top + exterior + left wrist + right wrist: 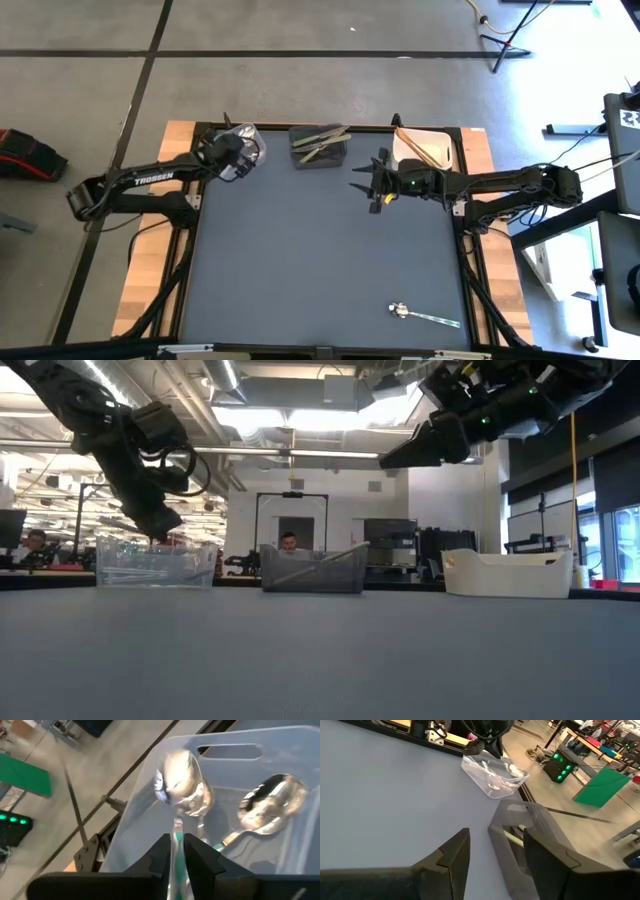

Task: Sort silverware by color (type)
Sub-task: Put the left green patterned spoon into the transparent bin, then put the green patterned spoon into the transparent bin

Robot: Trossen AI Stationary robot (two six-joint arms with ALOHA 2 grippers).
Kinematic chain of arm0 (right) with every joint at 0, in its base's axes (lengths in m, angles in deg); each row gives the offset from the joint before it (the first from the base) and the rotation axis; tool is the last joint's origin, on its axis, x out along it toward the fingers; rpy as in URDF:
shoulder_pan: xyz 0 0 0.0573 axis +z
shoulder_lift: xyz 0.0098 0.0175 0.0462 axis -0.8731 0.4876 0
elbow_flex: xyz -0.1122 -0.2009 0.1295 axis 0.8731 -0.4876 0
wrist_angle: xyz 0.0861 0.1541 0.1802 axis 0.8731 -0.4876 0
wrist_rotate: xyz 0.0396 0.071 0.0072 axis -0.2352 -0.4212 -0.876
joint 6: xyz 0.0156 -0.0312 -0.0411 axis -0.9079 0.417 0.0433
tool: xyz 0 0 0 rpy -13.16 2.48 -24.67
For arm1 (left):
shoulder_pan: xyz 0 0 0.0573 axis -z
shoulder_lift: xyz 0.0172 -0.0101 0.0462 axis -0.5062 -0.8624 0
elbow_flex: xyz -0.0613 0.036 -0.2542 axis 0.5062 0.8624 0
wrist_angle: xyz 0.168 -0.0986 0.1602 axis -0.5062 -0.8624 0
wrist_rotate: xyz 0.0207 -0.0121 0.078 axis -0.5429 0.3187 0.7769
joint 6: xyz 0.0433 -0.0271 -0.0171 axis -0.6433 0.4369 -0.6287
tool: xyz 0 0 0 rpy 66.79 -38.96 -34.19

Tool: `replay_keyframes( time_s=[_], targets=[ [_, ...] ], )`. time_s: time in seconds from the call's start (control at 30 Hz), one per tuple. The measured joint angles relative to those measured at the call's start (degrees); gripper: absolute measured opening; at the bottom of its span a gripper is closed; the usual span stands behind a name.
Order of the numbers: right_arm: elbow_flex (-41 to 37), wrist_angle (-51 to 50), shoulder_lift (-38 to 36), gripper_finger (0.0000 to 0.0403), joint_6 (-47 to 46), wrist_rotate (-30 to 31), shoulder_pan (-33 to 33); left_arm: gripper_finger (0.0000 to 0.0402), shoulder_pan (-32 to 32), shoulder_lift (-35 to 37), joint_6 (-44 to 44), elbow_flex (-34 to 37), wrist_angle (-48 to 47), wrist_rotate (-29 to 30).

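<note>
My left gripper (238,155) hangs over the clear bin (250,138) at the table's far left and is shut on a shiny silver spoon (182,785). A second silver spoon (272,800) lies inside that bin. Olive-green pieces (322,138) lie in the grey middle bin (320,158). Copper-orange sticks (418,146) lie in the white bin (440,152). One more silver spoon (422,317) lies flat on the mat near the table's near right corner. My right gripper (372,180) is open, raised above the mat just near of the grey bin. My left gripper pinches the spoon's handle (178,827) between its two fingers (159,851), coming from above and slanting down into the clear bin. The handle runs along the fingers, and the bowl (182,785) sticks out beyond their tips, lifted over the bin's inside.
The three bins stand in a row along the far edge. The dark mat (320,260) lies open between them and the near edge, apart from the single spoon. Wooden table strips (140,290) flank the mat. People sit in the room beyond the table.
</note>
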Motion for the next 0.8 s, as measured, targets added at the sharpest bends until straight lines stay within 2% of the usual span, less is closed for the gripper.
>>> replay_keyframes(
  time_s=[0.2,0.33,0.5,0.8],
  targets=[
    [0.0,0.0,0.0,0.0175,0.0,0.0,0.0,0.0092,-0.9,0.0,-0.2,0.0,1.0,-0.9],
    [0.4,-1.1,0.0,0.0175,-3.5,0.0,0.1,0.0108,1.6,0.0,1.4,-0.6,0.1,-6.3],
    [4.1,-16.0,0.0,0.0175,-12.9,-0.4,1.9,0.011,7.6,0.6,3.6,-1.6,2.6,-15.4],
    [8.9,-41.4,0.0,0.0175,-30.5,-2.4,15.6,0.011,24.1,0.4,4.7,-1.6,18.1,-30.4]
  ],
)
